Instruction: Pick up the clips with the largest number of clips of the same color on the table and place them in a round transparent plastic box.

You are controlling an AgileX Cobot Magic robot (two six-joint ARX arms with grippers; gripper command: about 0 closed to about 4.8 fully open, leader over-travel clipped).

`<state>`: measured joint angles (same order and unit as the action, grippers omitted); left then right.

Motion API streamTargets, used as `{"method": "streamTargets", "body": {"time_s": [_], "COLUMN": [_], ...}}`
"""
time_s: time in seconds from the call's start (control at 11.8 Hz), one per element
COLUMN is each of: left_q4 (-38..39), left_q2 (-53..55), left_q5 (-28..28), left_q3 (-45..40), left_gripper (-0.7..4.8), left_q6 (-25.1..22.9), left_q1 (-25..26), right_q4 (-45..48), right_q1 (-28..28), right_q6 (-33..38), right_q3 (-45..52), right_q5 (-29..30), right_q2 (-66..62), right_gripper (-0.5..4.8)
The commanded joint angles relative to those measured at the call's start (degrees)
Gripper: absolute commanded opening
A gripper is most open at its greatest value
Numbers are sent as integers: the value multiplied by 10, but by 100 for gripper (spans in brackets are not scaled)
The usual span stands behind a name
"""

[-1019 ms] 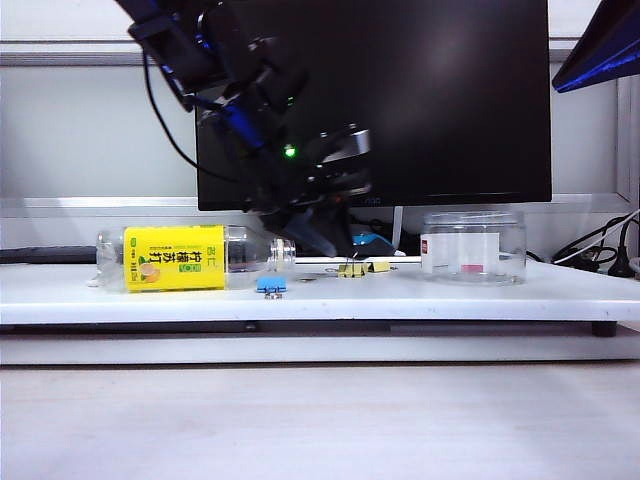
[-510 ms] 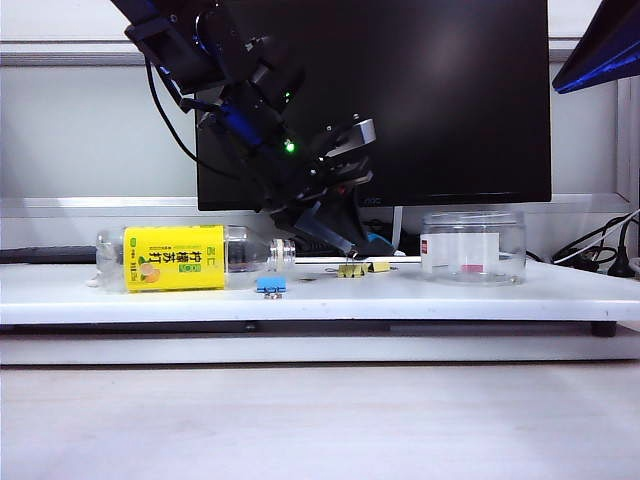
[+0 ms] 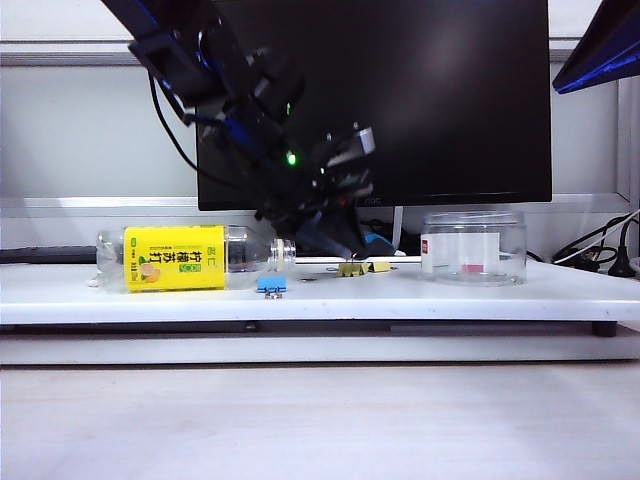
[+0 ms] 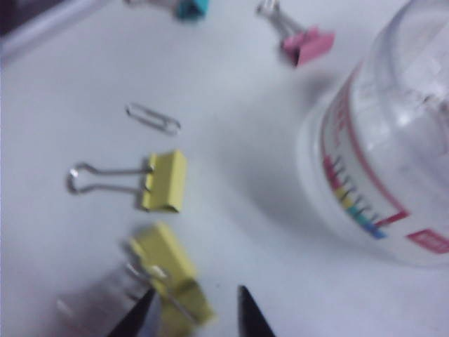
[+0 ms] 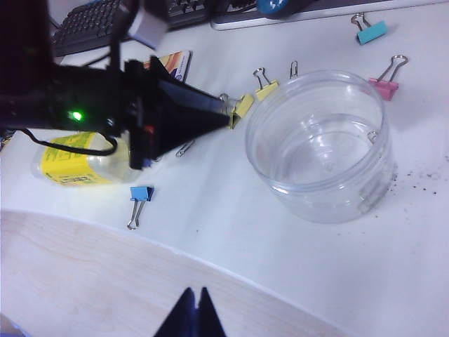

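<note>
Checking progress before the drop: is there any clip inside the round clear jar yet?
No. In the right wrist view the round clear jar is empty; both yellow binder clips lie outside it.

Clips: two yellow binder clips (image 4: 165,181) (image 4: 173,272), one with a wire handle standing up, side by side just beside the jar.
Jar: my target, the round transparent plastic box (image 5: 319,144), upright, lidless, white-labelled.
</note>
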<state>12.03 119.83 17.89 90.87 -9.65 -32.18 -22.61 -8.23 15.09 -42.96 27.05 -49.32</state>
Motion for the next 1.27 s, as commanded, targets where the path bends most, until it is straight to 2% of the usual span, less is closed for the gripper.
{"method": "streamTargets", "body": {"time_s": [0.08, 0.17, 0.25, 0.34, 0.76, 0.85, 0.93, 1.02, 1.1, 1.19, 1.27], "left_q4": [-13, -14, -15, -16, -9, 24, 85, 157, 183, 201, 219], "left_q2": [1, 1, 1, 2, -3, -9, -13, -13, -13, -13, -9], "left_q5": [1, -2, -3, -3, -21, -10, 4, 17, 40, 88, 168], "left_q3": [3, 3, 3, 3, 5, 25, 65, 109, 119, 121, 121], "left_gripper": [111, 110, 49, 25, 11, 13, 27, 27, 27, 27, 27], "left_q6": [-3, 2, 2, 2, 9, -17, -73, -149, -182, -204, -211], "left_q1": [0, 0, 0, 0, 1, 4, 13, 25, 32, 47, 70], "right_q4": [6, 6, 6, 5, 5, 4, 5, 1, 1, 1, 2], "right_q1": [0, 0, 0, 0, 0, 0, 0, 0, 0, 0, 0], "right_q6": [-6, -6, -6, -6, -17, -21, -25, -34, -36, -36, -36], "right_q3": [-2, -2, -2, -2, -1, -1, 0, 1, 1, 1, 1], "right_q5": [0, 0, 0, 0, 0, 0, 0, 0, 0, 0, -1], "right_q2": [1, 1, 1, 1, 1, 1, 0, 0, 0, 0, 0], "right_gripper": [13, 13, 13, 13, 13, 13, 13, 13, 13, 13, 13]}}
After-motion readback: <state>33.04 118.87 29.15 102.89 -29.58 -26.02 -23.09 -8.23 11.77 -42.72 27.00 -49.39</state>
